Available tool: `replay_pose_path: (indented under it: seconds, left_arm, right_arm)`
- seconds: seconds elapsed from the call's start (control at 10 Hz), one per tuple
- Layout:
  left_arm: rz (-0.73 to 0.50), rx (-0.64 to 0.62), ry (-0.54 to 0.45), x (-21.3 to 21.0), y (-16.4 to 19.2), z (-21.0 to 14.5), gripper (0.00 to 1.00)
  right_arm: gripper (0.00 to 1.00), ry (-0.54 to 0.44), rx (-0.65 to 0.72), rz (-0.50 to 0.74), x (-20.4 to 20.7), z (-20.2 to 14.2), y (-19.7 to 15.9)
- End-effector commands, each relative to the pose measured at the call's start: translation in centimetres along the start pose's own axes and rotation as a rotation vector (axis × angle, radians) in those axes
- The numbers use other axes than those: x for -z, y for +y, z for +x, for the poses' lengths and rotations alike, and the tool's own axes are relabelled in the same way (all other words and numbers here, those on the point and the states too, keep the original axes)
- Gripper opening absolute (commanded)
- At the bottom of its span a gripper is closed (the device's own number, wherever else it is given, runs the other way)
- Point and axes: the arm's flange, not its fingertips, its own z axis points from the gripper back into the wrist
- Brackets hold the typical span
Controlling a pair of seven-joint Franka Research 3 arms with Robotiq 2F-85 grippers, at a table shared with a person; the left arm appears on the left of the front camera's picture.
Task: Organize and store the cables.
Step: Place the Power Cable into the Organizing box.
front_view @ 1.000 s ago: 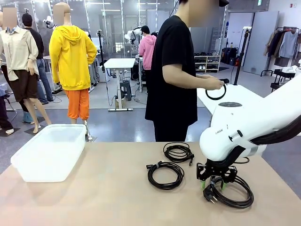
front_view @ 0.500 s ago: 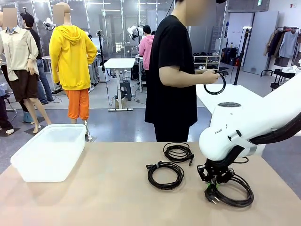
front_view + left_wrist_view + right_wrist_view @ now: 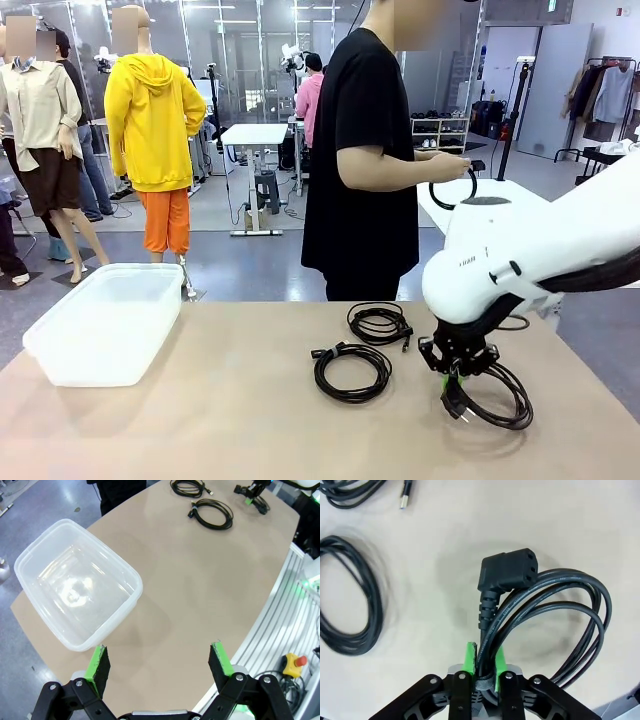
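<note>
Table [image 3: 200, 420]: bin [image 3: 100, 350] at frame left.
Right gripper [image 3: 485, 652]: clenched on thick cable [image 3: 507, 572].
Left gripper [image 3: 159, 652]: spread, empty.
Next: lift, carry to bin.

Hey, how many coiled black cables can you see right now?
4. Two lie loose mid-table: a thin coil and a larger coil nearer the robot. The right gripper is shut on the thick power cable. The person's hand holds a fourth coil. More may hide behind the right arm.

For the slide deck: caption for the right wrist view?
Right gripper shut on the thick power cable, just behind its chunky plug.
</note>
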Motion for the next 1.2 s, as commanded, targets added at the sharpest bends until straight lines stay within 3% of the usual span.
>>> replay_pose_path:
  seconds: [0.0, 0.4, 1.1]
  left_arm:
    - [-0.009, 0.013, -0.005, 0.0, 0.0, 0.0, 1.00]
    - [-0.009, 0.013, -0.005, 0.0, 0.0, 0.0, 1.00]
    - [-0.009, 0.013, -0.005, 0.0, 0.0, 0.0, 1.00]
  right_arm:
    - [0.15, -0.002, 0.067, -0.050, -3.5, -0.8, 1.5]
    - [0.15, -0.038, -0.012, -0.004, -5.5, -2.0, 2.0]
    - [0.18, -0.021, 0.019, -0.015, -5.3, -1.8, 1.6]
